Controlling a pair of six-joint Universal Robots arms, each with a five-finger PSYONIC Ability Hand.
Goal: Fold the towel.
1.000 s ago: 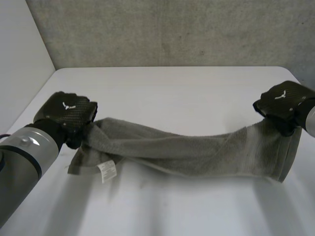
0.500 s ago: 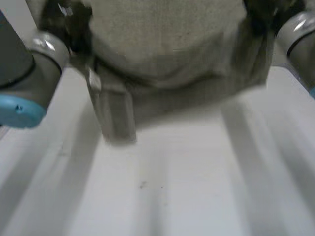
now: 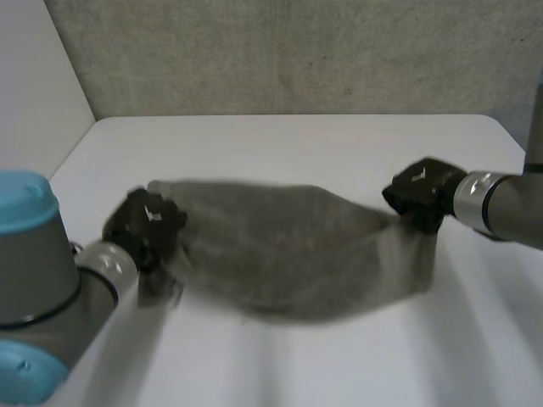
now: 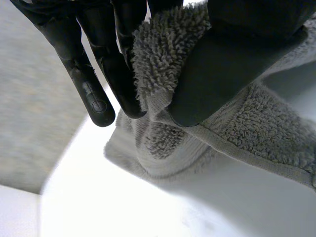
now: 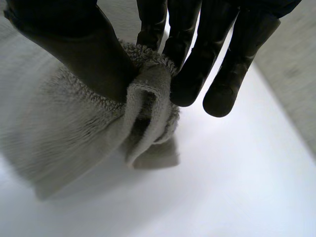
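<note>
A grey towel (image 3: 288, 254) hangs slung between your robot's two hands above the white surface (image 3: 280, 140). Its middle sags low, and whether the belly brushes the surface cannot be told.

The left hand (image 3: 146, 222) has one end. In its wrist view the thumb (image 4: 217, 74) presses a bunched edge of terry against the fingers (image 4: 123, 74), which lie nearly straight. The right hand (image 3: 417, 193) has the opposite end, with its thumb (image 5: 84, 54) and fingers (image 5: 190, 74) nipping a small rolled fold of cloth.

Here is where you could lose it:

- **Bunched grips:** Both pinches sit on wads of cloth, not on clean corners, so the edges may land crooked and leave a lopsided fold.
- **Thin right-hand hold:** The right hand's bite looks shallow (little more than a roll of pile). A sharp tug, or pulling the hands apart to take out the sag, could draw that end free and drop half the towel.
- **Dragging middle:** If you carry the hands across too low, the sagging middle may drag on the surface and tuck under itself.
- **Uneven hands:** The left hand sits nearer the robot than the right, so the towel hangs at a slant. Loose cloth dangling below the left hand could get trapped inside the fold. Level the two ends before laying anything down.
</note>
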